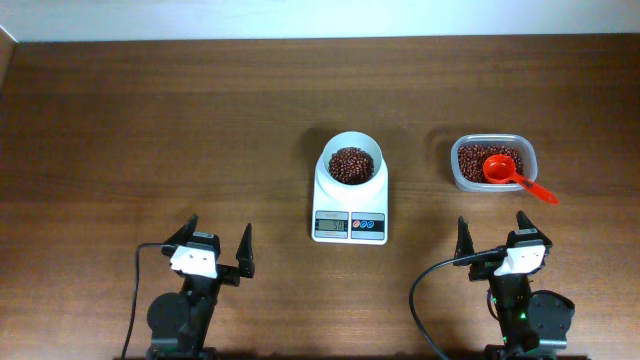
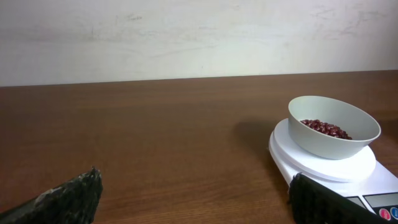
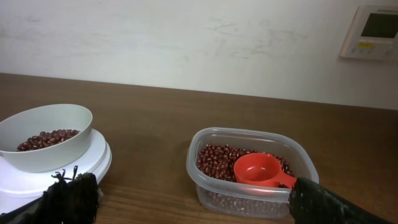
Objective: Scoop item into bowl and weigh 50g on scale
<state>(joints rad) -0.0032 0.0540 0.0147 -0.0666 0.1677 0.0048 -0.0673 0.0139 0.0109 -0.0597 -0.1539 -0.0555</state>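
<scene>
The white bowl stands on the white scale at the table's middle and holds a pile of dark red-brown beans. More beans fill a clear plastic tub at the right, with a red scoop resting in it, handle over the rim. My left gripper is open and empty near the front left. My right gripper is open and empty, in front of the tub. The bowl and the scale show in the left wrist view; the tub, the scoop and the bowl show in the right wrist view.
The brown wooden table runs back to a pale wall. A wall panel is at the top right of the right wrist view. Black cables trail from both grippers at the front edge.
</scene>
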